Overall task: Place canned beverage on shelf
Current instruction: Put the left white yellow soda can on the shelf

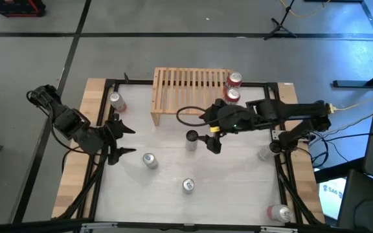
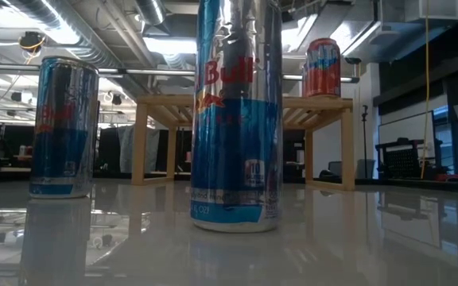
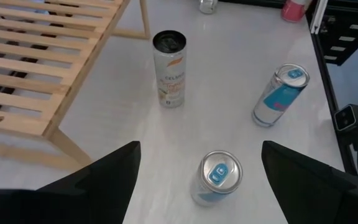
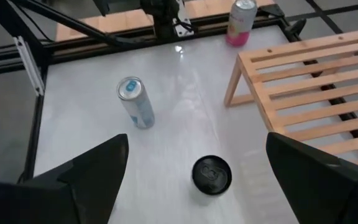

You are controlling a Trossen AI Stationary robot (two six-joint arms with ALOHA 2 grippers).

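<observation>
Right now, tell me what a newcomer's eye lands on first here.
The right gripper hangs open over a black-topped can mid-table, in front of the wooden shelf. Two red cans already stand on the shelf's right end. The left gripper waits open at the left.

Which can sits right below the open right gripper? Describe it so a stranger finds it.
Start at the wooden shelf at the table's far side. Just in front of it, near the right gripper, stands one upright can. Its lid is black; most others' are silver.

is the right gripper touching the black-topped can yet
Apart. In the right wrist view the black-topped can stands between the open fingers of the right gripper, with bare table on both sides.
</observation>
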